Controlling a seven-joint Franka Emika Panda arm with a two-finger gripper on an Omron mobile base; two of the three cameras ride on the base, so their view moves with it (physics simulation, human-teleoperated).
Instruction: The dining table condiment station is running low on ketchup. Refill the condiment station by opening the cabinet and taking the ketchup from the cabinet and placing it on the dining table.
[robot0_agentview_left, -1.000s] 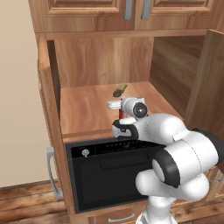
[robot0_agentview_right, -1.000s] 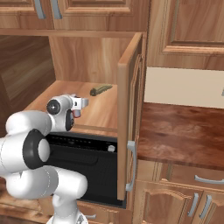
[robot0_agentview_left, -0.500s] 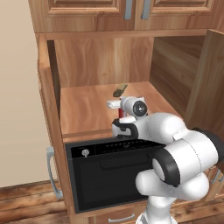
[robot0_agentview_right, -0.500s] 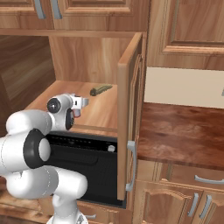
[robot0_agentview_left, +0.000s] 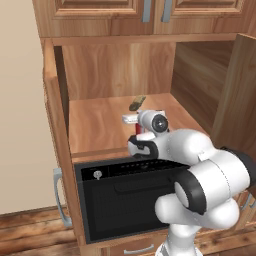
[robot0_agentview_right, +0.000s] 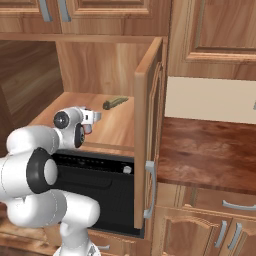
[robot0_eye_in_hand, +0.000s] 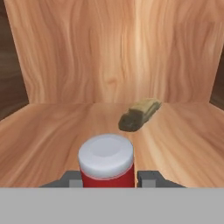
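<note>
**Sam:** Left base view first. What is the biggest thing you see?

**Mia:** The cabinet (robot0_agentview_left: 120, 75). Both its doors are swung wide open, so that job is done. Under it sits a black oven (robot0_agentview_left: 125, 200).

**Sam:** What is inside the cabinet?

**Mia:** Two things on the wood shelf (robot0_agentview_left: 95, 122). One is the ketchup (robot0_eye_in_hand: 106, 162), red with a white cap, standing up near the front edge. The other is a dark olive thing (robot0_eye_in_hand: 139, 114) lying on its side farther back, apart from the ketchup.

**Sam:** Where is the arm?

**Mia:** The arm (robot0_agentview_left: 200, 170) reaches into the cabinet, over the top of the oven. In the hand view, the gripper (robot0_eye_in_hand: 107, 179) has one tip on each side of the ketchup, right up against the red part. I think the claw is clamped on it.

**Sam:** Is the ketchup off the shelf?

**Mia:** I cannot tell. It looks low, near the shelf.

**Sam:** So what is left to do?

**Mia:** A lot, I think. The ketchup must come out of the cabinet, and then the robot has to take it to the table and set it down. The dark wood counter (robot0_agentview_right: 210, 150) on the right may be another spot, not the table; I cannot be sure.

**Sam:** How far along, then?

**Mia:** About the middle. Door open, ketchup grabbed, carrying not yet done.
</note>
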